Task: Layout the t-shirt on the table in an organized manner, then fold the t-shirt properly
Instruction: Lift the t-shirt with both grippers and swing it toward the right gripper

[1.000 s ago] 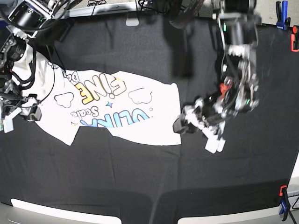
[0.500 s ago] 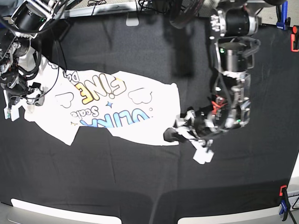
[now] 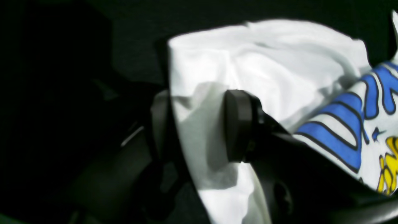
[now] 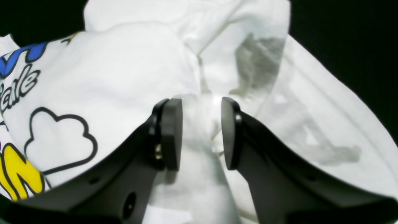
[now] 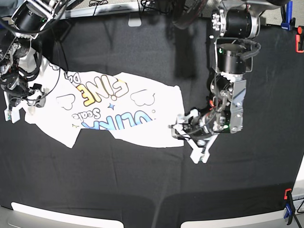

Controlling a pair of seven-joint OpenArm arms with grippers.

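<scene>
Shirt (image 5: 118, 107) lies print-up, rumpled, left of centre on the black counter (image 5: 142, 190). Laying-out step. Left claw (image 3: 199, 127) is part open around the hem corner; right claw (image 4: 197, 133) is part open over cloth at the far-left end. Next, probably: close the left claw on the corner and pull it.

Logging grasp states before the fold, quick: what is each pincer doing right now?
Left pincer: part open around the t-shirt at its hem corner.
Right pincer: part open over a bunched fold of the t-shirt.
</scene>
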